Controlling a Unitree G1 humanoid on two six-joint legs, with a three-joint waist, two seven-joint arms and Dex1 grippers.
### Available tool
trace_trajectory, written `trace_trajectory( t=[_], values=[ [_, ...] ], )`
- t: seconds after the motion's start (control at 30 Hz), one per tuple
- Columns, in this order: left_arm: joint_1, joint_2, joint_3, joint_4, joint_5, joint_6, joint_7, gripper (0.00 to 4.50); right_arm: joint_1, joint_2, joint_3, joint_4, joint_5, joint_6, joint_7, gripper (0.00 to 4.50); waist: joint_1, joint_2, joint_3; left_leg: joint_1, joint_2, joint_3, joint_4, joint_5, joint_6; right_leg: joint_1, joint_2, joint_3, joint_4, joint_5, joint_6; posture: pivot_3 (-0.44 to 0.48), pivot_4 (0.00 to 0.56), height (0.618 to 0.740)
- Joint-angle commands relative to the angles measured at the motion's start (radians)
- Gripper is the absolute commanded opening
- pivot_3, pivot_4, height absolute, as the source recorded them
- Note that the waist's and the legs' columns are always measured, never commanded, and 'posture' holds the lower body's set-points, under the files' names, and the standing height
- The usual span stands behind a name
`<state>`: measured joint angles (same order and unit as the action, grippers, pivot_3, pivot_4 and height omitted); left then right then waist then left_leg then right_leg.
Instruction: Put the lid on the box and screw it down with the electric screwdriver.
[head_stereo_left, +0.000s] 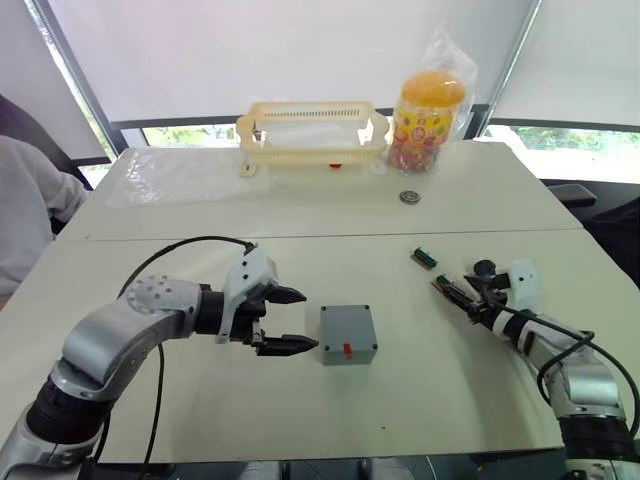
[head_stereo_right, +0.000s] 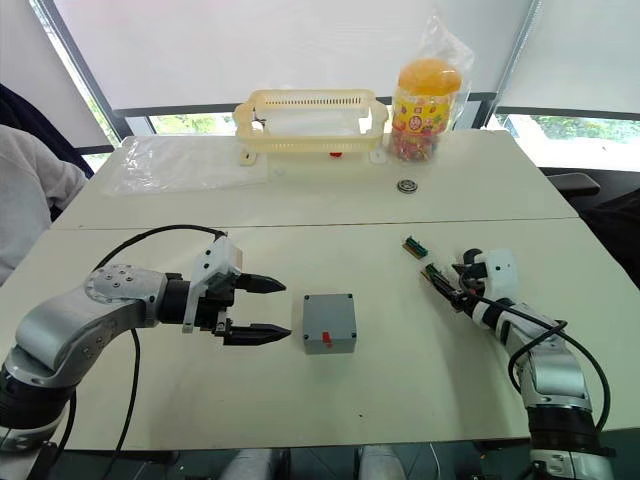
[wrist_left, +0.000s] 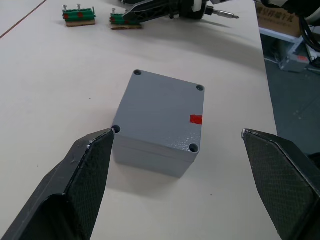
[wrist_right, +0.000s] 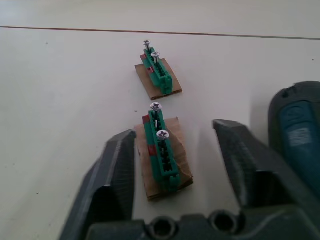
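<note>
1. Currently, my left gripper (head_stereo_left: 285, 320) sits left of centre in the head view, fingers wide apart and holding nothing, tips pointing at the box (head_stereo_left: 348, 334).
2. The box stands at lower centre of the head view on the table (head_stereo_left: 300, 210), just beside my left fingertips but not touching them.
3. The lid (wrist_left: 162, 107) sits closed on the box; in the left wrist view its four corner holes show, and a red mark (wrist_left: 196, 119) lies near one edge of it.
4. In the left wrist view the box lies between my two left fingers (wrist_left: 82, 175), with clear space only on the right.
5. My right gripper (wrist_right: 175, 150) is at the right of the head view, fingers parted, gripping nothing.
6. In the right wrist view my right fingers straddle the near green board (wrist_right: 162, 152), which rests on a brown pad; I cannot tell whether they touch it.
7. A second green board (wrist_right: 159, 74) lies just beyond the first; both carry upright screws.
8. The screwdriver (wrist_right: 295, 127) shows at the right edge of the right wrist view, just beside my right finger, dark blue; its bit tip appears at the top of the left wrist view.
9. A yellow basket (head_stereo_left: 312, 135) and a candy jar (head_stereo_left: 428, 120) stand at the top of the head view, well apart from the box.
10. A person's sleeve (head_stereo_left: 30, 200) shows at the left edge.
</note>
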<state>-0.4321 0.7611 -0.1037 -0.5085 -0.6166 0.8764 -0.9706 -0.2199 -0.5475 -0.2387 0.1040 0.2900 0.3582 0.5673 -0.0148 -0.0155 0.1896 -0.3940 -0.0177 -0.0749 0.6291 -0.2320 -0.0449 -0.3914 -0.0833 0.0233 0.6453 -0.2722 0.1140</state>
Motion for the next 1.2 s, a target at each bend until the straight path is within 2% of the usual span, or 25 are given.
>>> trace_trajectory(
  t=[0.03,0.07,0.37,0.8,0.93,1.1,1.2],
  values=[
    [0.011,0.016,-0.009,-0.014,0.023,-0.033,0.003,4.21,-0.014,0.007,-0.005,-0.009,0.002,-0.024,-0.007,0.67,0.0,0.0,0.0,0.0,0.0,0.0,0.0,0.0,0.0,0.0,0.0,0.0,0.0,0.0,0.0,0.0,0.15,0.74],
    [0.01,0.017,-0.011,-0.012,0.025,-0.035,0.002,4.21,-0.014,0.009,-0.003,-0.006,-0.001,-0.027,-0.008,0.1,0.0,0.0,0.0,0.0,0.0,0.0,0.0,0.0,0.0,0.0,0.0,0.0,0.0,0.0,0.0,0.0,0.15,0.74],
    [0.0,0.023,-0.016,0.011,0.034,-0.051,-0.001,4.21,-0.016,0.017,0.002,-0.008,0.002,-0.033,-0.015,0.1,0.0,0.0,0.0,0.0,0.0,0.0,0.0,0.0,0.0,0.0,0.0,0.0,0.0,0.0,0.0,0.0,0.15,0.74],
    [-0.004,0.02,-0.032,0.041,0.052,-0.08,-0.018,4.21,0.01,0.009,-0.049,-0.172,0.04,-0.002,-0.063,0.1,0.0,0.0,0.0,0.0,0.0,0.0,0.0,0.0,0.0,0.0,0.0,0.0,0.0,0.0,0.0,0.0,0.15,0.74],
    [-0.027,0.02,-0.012,0.06,0.026,-0.072,-0.031,4.21,0.018,-0.026,-0.051,-0.297,0.064,0.025,-0.042,0.1,0.001,0.001,0.001,0.0,0.0,0.0,0.0,0.0,0.0,0.0,0.0,0.0,0.0,0.0,0.0,0.0,0.15,0.74],
    [-0.041,0.061,-0.022,0.073,0.047,-0.099,-0.08,4.21,0.054,-0.093,0.013,-0.551,0.19,0.167,0.06,0.1,-0.001,0.002,0.002,-0.002,0.0,-0.001,0.0,0.0,0.0,-0.001,0.0,-0.001,0.0,0.0,0.0,0.0,0.15,0.74],
    [-0.036,0.08,-0.031,0.078,0.062,-0.116,-0.095,4.21,0.064,-0.094,0.063,-0.634,0.229,0.222,0.078,0.1,-0.002,0.002,0.002,-0.001,0.001,-0.001,-0.001,0.0,0.0,-0.002,0.001,0.0,0.0,0.0,-0.001,0.0,0.15,0.74]
  ],
)
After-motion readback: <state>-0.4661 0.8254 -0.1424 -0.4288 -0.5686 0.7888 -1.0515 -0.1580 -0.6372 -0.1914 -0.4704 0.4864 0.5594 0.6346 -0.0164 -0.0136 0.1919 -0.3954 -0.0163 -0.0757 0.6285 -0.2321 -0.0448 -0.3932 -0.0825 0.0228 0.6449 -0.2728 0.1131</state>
